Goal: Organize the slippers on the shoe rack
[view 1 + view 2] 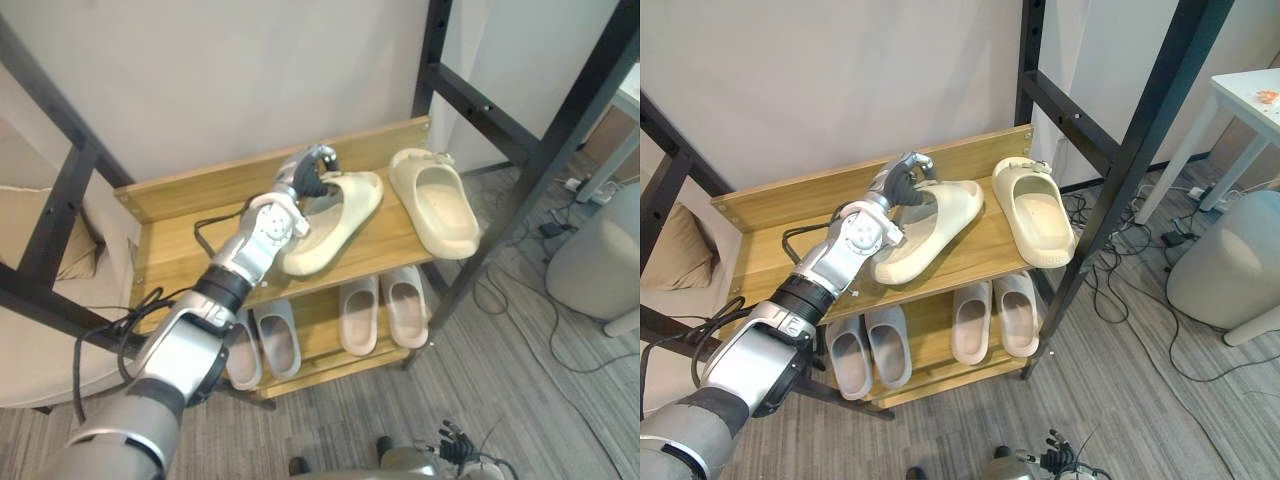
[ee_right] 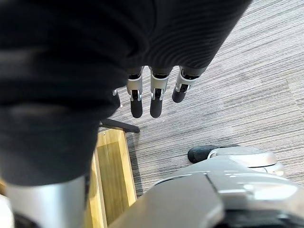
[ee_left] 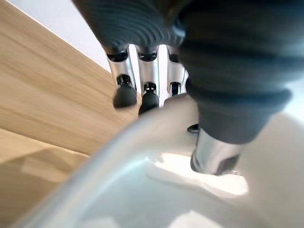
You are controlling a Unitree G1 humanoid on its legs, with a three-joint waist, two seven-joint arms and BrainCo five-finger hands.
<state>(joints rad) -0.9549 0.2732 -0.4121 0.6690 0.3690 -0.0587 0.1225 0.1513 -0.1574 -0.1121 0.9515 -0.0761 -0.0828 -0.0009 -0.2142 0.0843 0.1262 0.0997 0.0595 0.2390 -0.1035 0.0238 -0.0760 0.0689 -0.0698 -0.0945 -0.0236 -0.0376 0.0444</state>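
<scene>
Two cream slippers lie on the wooden top shelf of the rack. The left one lies slanted, toe toward the front. My left hand is shut on its heel end; in the left wrist view the fingers sit outside the slipper's wall and the thumb presses inside. The right slipper lies straight, partly over the shelf's front right edge. My right hand hangs low over the carpet, fingers straight, holding nothing.
On the lower shelf rest a grey pair and a beige pair. Black metal frame posts flank the rack. A pale round bin and loose cables are on the floor to the right; a cushion lies left.
</scene>
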